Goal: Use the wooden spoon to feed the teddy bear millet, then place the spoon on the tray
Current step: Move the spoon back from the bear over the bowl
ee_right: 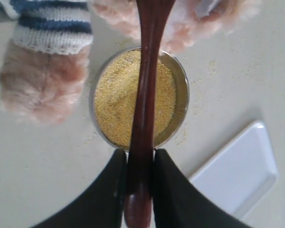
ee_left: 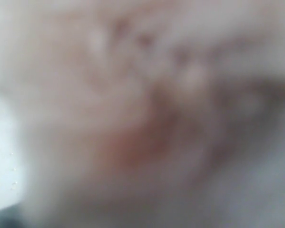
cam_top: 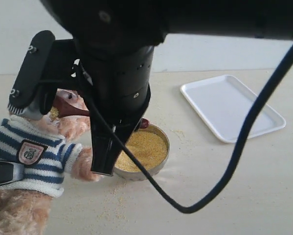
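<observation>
Wooden spoon (ee_right: 144, 109) over bowl (ee_right: 182, 95) rim — tray (ee_right: 242, 171) apart, rt.

On the table (cam_top: 224, 196) the teddy bear (cam_top: 33, 156) is at the left, the bowl (cam_top: 159, 164) of millet (cam_top: 146, 147) just beside its arm (loose grains around). The wooden spoon (cam_top: 70, 106) passes above the bowl toward the bear's face. The tray (cam_top: 232, 105) lies to the right, farther back.

A robot test bench: bare pale table (cam_top: 234, 196), plain white wall (cam_top: 210, 56), cabled arm (cam_top: 122, 83).
</observation>
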Controlling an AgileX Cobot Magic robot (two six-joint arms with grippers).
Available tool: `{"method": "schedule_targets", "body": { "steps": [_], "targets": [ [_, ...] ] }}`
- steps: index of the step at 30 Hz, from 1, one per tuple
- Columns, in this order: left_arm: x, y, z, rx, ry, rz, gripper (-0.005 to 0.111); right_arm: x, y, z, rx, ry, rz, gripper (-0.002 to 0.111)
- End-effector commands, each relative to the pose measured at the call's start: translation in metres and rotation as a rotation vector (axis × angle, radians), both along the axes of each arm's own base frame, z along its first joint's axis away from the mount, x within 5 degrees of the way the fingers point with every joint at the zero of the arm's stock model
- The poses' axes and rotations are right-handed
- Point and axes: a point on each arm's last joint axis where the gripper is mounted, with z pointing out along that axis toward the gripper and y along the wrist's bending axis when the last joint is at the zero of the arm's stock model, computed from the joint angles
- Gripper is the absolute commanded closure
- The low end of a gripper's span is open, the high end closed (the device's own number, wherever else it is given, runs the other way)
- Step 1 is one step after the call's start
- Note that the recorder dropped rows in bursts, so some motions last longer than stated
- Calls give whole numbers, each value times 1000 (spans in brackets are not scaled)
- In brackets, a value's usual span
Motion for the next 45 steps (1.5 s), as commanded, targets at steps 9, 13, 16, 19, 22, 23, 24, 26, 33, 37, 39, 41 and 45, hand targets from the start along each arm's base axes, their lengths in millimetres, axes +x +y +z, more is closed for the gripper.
{"method": "schedule_targets", "body": {
  "steps": [9,13,16,19,22,23,24,26,33,37,39,41,45],
  "targets": [
    [-1,-2,2,-21,-10,-3,102,-12,18,-2,-118,-281,14,107],
    [-1,-2,2,-21,-10,-3,102,-17,22,-1,-94,-323,-5,107],
    [-1,-2,2,-21,-10,-3,102,-19,20,-8,-135,-378,10,107],
    [-1,-2,2,-21,-10,-3,102,-20,16,-22,-179,-370,15,107],
    [-1,-2,2,-21,-10,-3,102,-22,14,-29,-188,-370,1,107],
    [-1,-2,2,-21,-10,-3,102,-22,13,-32,-195,-379,-1,107],
    [-1,-2,2,-21,-10,-3,102,-21,12,-33,-200,-386,-2,107],
    [-1,-2,2,-21,-10,-3,102,-22,10,-31,-196,-392,-5,107],
    [-1,-2,2,-21,-10,-3,102,-24,3,-19,-146,-386,-32,107],
    [-1,-2,2,-21,-10,-3,102,-28,-7,-16,-128,-354,-41,107],
    [-1,-2,2,-21,-10,-3,102,-34,-16,-12,-92,-298,-67,107],
    [-1,-2,2,-21,-10,-3,102,-39,-25,-10,-75,-262,-77,107],
    [-1,-2,2,-21,-10,-3,102,-43,-34,-1,-31,-238,-92,107]
  ]
}}
